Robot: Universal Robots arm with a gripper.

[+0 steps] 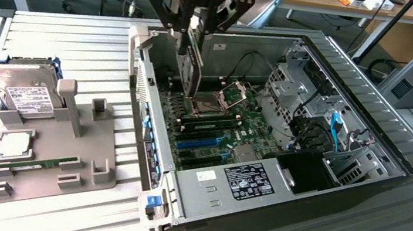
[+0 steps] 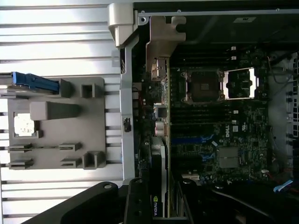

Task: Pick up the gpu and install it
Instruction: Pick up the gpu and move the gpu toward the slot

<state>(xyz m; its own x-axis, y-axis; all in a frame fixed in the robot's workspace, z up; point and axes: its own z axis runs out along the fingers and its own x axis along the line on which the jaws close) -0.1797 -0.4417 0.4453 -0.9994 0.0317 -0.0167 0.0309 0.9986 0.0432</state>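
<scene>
My gripper (image 1: 199, 27) hangs over the back part of the open computer case (image 1: 261, 187) and is shut on the gpu (image 1: 191, 69). The card points straight down, with its lower edge still well above the motherboard (image 1: 249, 121). In the wrist view the gpu (image 2: 159, 154) shows edge-on, with its silvery bracket (image 2: 161, 44) at the far end and the gripper (image 2: 159, 198) clamped on the near end. The blue expansion slot (image 1: 199, 144) (image 2: 191, 139) lies on the board beside the card's line, and the card is apart from it.
At the exterior view's left, a grey fixture tray (image 1: 92, 181) holds a hard drive (image 1: 24, 93), a CPU (image 1: 13, 145) and a green memory stick (image 1: 35, 163). The case's metal walls (image 1: 143, 84), drive cages (image 1: 297, 85) and cables (image 1: 335, 128) hem in the board.
</scene>
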